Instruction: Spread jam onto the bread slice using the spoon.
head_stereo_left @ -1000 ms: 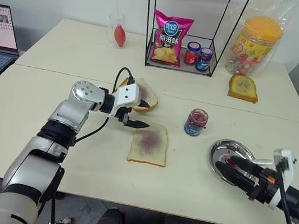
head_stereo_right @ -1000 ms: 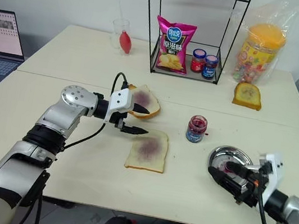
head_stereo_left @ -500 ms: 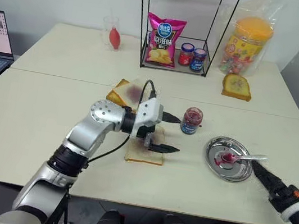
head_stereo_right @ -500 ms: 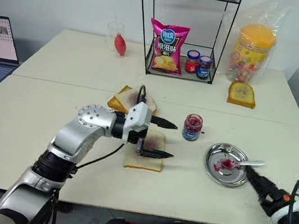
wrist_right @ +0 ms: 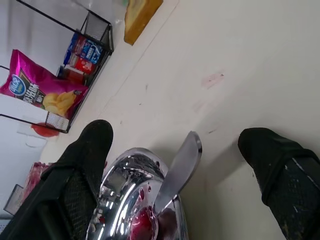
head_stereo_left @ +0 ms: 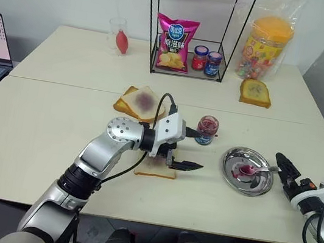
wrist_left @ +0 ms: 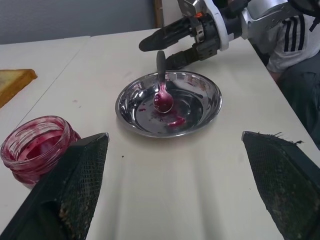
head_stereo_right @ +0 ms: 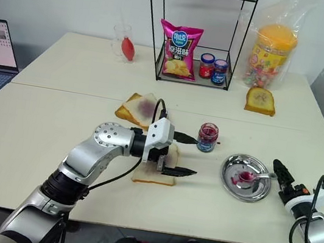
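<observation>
Both grippers gape empty. The right gripper [head_stereo_left: 282, 166] has withdrawn beside the dish [head_stereo_left: 230, 176], leaving the spoon [head_stereo_left: 254, 169] inside; the left gripper [head_stereo_left: 188, 153] now hovers over the bread [head_stereo_left: 155, 170]. Spreading looks unfinished.

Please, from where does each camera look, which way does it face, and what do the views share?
Left and right eye views: on the head, looking forward and down over the table; both arms show, left gripper above the bread slice.
Left wrist view: on the left wrist, facing along its open fingers toward the metal dish with the spoon.
Right wrist view: on the right wrist, its open fingers either side of the spoon handle.
Shared: dish, spoon; the left wrist view also shows the right gripper.
</observation>
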